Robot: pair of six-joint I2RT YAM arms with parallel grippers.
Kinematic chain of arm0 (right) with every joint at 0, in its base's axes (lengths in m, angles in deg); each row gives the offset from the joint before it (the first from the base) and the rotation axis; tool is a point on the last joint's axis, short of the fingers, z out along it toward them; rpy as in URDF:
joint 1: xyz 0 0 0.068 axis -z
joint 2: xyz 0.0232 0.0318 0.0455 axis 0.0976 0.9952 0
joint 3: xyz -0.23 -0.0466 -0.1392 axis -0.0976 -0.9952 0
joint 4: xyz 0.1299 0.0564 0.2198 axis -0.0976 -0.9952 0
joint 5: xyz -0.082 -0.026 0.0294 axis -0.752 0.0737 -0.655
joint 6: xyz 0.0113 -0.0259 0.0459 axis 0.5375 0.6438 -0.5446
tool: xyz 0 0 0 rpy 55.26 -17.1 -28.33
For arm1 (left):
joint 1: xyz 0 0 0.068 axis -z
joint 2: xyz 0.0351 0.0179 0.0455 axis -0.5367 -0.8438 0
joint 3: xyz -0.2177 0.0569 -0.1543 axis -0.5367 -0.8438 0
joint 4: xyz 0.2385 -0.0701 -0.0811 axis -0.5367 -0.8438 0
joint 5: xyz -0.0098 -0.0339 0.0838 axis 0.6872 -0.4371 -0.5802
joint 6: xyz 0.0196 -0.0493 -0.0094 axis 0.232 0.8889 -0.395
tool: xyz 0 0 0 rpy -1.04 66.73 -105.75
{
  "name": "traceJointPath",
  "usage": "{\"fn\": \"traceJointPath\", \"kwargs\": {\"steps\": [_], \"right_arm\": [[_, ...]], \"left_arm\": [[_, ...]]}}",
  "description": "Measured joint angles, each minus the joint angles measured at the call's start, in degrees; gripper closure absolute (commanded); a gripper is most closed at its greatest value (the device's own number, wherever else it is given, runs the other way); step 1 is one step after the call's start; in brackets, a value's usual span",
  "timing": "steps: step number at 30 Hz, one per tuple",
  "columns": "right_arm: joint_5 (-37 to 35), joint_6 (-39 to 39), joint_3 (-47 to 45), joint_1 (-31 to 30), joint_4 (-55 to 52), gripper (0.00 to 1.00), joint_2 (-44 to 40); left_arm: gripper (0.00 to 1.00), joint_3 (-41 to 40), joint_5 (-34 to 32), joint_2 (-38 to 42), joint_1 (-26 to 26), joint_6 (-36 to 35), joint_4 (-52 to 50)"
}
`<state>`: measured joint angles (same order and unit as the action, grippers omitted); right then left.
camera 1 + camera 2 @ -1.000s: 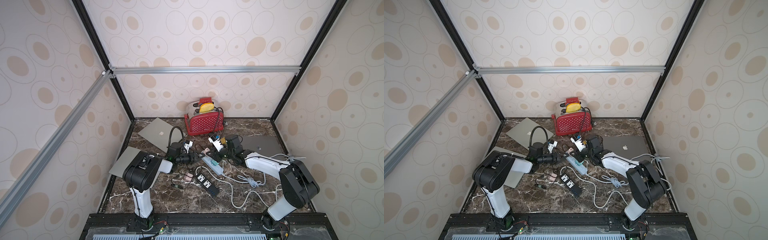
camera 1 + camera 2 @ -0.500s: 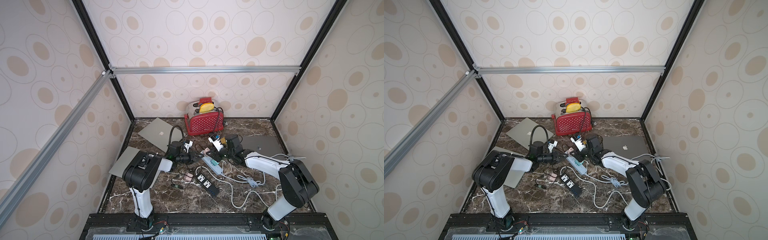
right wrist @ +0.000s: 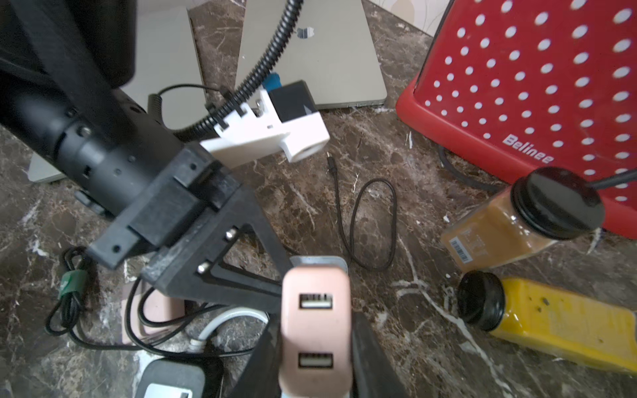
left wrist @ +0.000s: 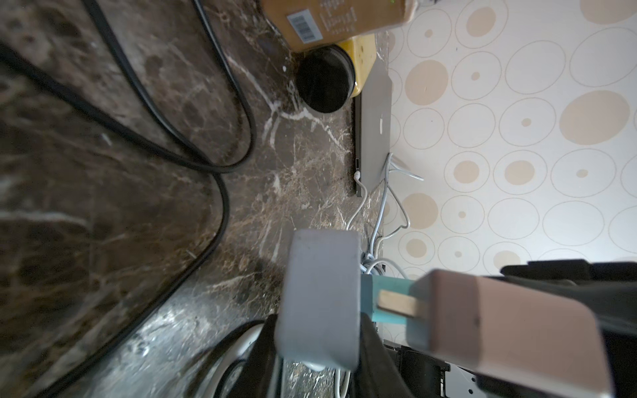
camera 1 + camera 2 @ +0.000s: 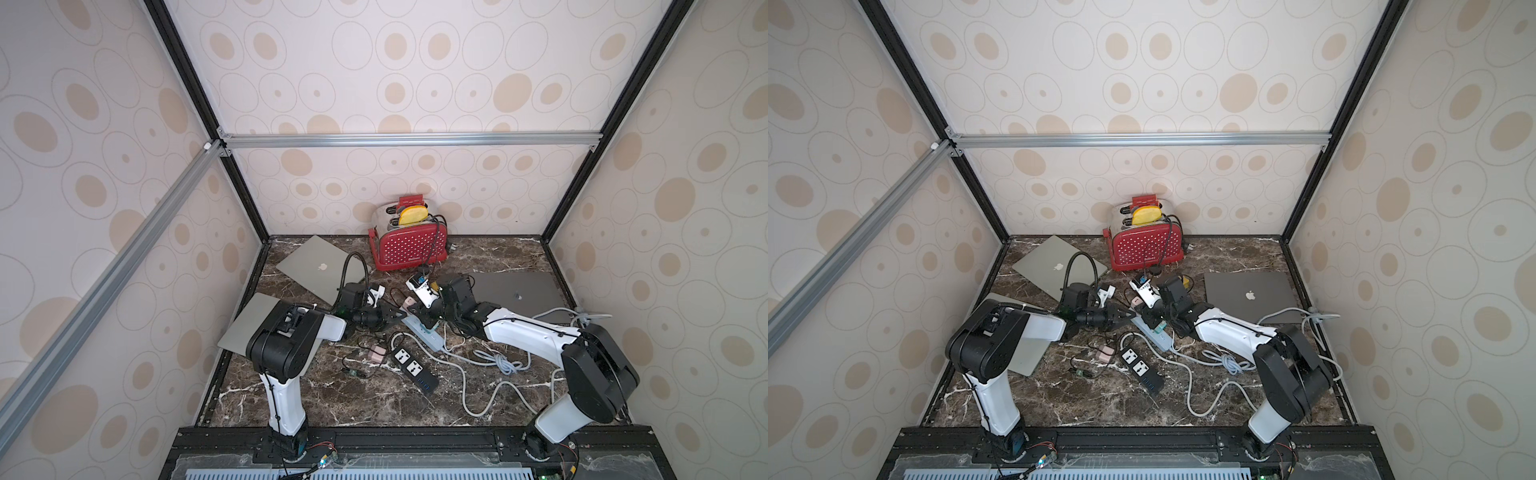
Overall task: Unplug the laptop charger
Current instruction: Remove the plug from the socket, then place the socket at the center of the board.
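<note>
right gripper (image 3: 315, 344) clamps pink charger (image 3: 315, 286); left gripper (image 4: 320, 344) pinches power strip (image 4: 320, 275); spice jar (image 3: 499, 234), toaster (image 3: 534, 86) nearby.

Left gripper (image 5: 398, 319) and right gripper (image 5: 417, 311) reach low and inward, nearly meeting, fingers (image 3: 372, 361) seemingly clamped.

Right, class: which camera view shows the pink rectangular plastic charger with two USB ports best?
The right wrist view: the pink rectangular plastic charger is close and clear, both USB ports facing the camera. The left wrist view shows its blurred side and one metal prong. In both top views it is a tiny pink patch.
</note>
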<state>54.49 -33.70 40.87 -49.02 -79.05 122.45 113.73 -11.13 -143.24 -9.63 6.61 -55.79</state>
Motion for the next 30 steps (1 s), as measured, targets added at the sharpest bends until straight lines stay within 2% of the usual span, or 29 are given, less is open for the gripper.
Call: {"fn": "traceJointPath", "kwargs": {"steps": [4, 10, 18, 26, 29, 30], "right_arm": [[-0.3, -1.2, 1.0, 0.8, -0.7, 0.97, -0.5], [-1.7, -1.6, 15.4, 4.9, -10.8, 0.98, 9.3], [-2.4, -1.6, 18.2, 5.1, -20.3, 0.94, 13.9], [-2.3, -2.3, 19.9, 5.3, -25.7, 0.77, 17.5], [-2.0, -2.5, 20.3, 5.8, -26.8, 0.64, 18.0], [-1.9, -2.5, 20.3, 6.1, -27.0, 0.60, 18.0]], "left_arm": [[1.00, 2.1, -0.7, 0.0, 0.0, -2.3, -5.0], [1.00, 3.0, -1.1, 0.9, 0.0, -5.2, -9.2], [1.00, 1.2, -1.0, 0.8, -0.1, -5.4, -8.1], [1.00, 0.3, -2.4, 0.5, -0.2, -6.0, -8.0], [0.98, -0.2, -6.1, -0.1, -0.2, -8.7, -10.8], [0.96, -0.6, -5.3, -0.4, -0.2, -9.6, -10.8]]}}
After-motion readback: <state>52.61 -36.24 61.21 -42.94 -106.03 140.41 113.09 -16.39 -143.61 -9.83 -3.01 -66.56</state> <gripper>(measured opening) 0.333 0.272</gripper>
